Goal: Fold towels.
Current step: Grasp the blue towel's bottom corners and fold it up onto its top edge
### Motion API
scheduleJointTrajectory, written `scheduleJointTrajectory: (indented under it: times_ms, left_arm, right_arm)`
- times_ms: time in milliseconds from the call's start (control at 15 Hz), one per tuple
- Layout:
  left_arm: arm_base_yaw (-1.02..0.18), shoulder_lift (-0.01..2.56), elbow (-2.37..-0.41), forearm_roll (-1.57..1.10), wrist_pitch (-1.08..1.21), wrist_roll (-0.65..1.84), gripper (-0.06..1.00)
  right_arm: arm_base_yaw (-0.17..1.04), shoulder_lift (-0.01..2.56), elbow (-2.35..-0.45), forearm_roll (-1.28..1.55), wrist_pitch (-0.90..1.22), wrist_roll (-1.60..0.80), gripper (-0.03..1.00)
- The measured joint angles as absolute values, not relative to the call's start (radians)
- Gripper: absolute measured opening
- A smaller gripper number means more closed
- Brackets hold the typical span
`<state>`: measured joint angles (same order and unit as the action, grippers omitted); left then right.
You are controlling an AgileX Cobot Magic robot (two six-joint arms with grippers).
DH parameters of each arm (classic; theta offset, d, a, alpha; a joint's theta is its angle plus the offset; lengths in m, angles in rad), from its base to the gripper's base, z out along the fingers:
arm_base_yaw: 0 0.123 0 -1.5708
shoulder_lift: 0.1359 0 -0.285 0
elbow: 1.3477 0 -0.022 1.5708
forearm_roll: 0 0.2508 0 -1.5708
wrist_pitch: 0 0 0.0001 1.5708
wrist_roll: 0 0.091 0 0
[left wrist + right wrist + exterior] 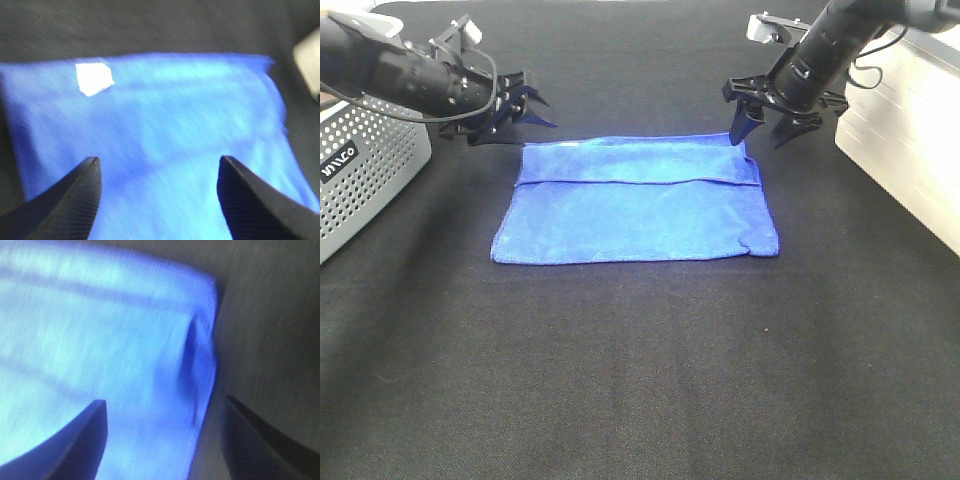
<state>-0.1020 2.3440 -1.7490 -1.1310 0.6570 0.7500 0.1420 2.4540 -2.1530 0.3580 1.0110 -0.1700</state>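
Observation:
The royal-blue towel (pixel 635 205) lies flat on the black table, folded over, with a fold edge running across its far part. It fills the left wrist view (pixel 165 140), where its white tag (pixel 93 78) shows, and the right wrist view (pixel 100 340). My left gripper (pixel 525 110) is open and empty, just off the towel's far left corner. My right gripper (pixel 767 122) is open and empty, just above the far right corner. Both wrist views show spread fingertips (pixel 70 200) (pixel 75 445) holding nothing.
A perforated grey basket (pixel 365 165) stands at the left edge. A white box (pixel 910 130) stands at the right, close behind my right arm. The black tablecloth (pixel 640 380) stretches in front of the towel.

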Motion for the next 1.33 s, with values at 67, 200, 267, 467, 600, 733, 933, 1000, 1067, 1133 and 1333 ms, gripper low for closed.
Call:
scheduleJointTrajectory:
  times_ms: [67, 200, 267, 467, 600, 733, 933, 1000, 1067, 1133, 1333]
  left_arm:
    - [-0.095, 2.326, -1.748, -1.095, 0.742, 0.732, 0.63]
    - [-0.092, 2.296, -1.718, -1.031, 0.786, 0.653, 0.63]
    - [-0.092, 2.272, -1.666, -1.002, 0.788, 0.586, 0.63]
    - [-0.092, 2.226, -1.555, -0.969, 0.774, 0.523, 0.63]
    - [-0.092, 2.143, -1.416, -0.946, 0.709, 0.452, 0.64]
    - [-0.092, 2.101, -1.332, -0.889, 0.642, 0.377, 0.64]
    - [-0.092, 2.108, -1.29, -0.853, 0.628, 0.336, 0.64]
    - [-0.094, 2.114, -1.29, -0.856, 0.628, 0.335, 0.64]
    - [-0.096, 2.125, -1.29, -0.861, 0.626, 0.335, 0.64]
    - [-0.103, 2.139, -1.29, -0.861, 0.613, 0.334, 0.64]
    - [-0.149, 2.167, -1.29, -0.861, 0.566, 0.333, 0.64]
  right_arm:
    - [0.142, 2.447, -2.153, 0.356, 1.091, -0.153, 0.61]
    - [0.142, 2.446, -2.153, 0.372, 1.177, -0.148, 0.61]
    - [0.142, 2.442, -2.149, 0.374, 1.204, -0.147, 0.61]
    - [0.142, 2.404, -2.081, 0.374, 1.206, -0.144, 0.61]
    - [0.138, 2.324, -1.879, 0.4, 1.146, -0.155, 0.61]
    - [0.104, 2.238, -1.675, 0.503, 1.033, -0.224, 0.61]
    - [0.066, 2.191, -1.522, 0.599, 0.942, -0.366, 0.61]
    - [0.068, 2.193, -1.508, 0.6, 0.936, -0.373, 0.61]
    - [0.069, 2.195, -1.502, 0.602, 0.928, -0.375, 0.62]
    - [0.069, 2.199, -1.499, 0.602, 0.919, -0.376, 0.62]
    - [0.069, 2.223, -1.499, 0.601, 0.878, -0.383, 0.62]
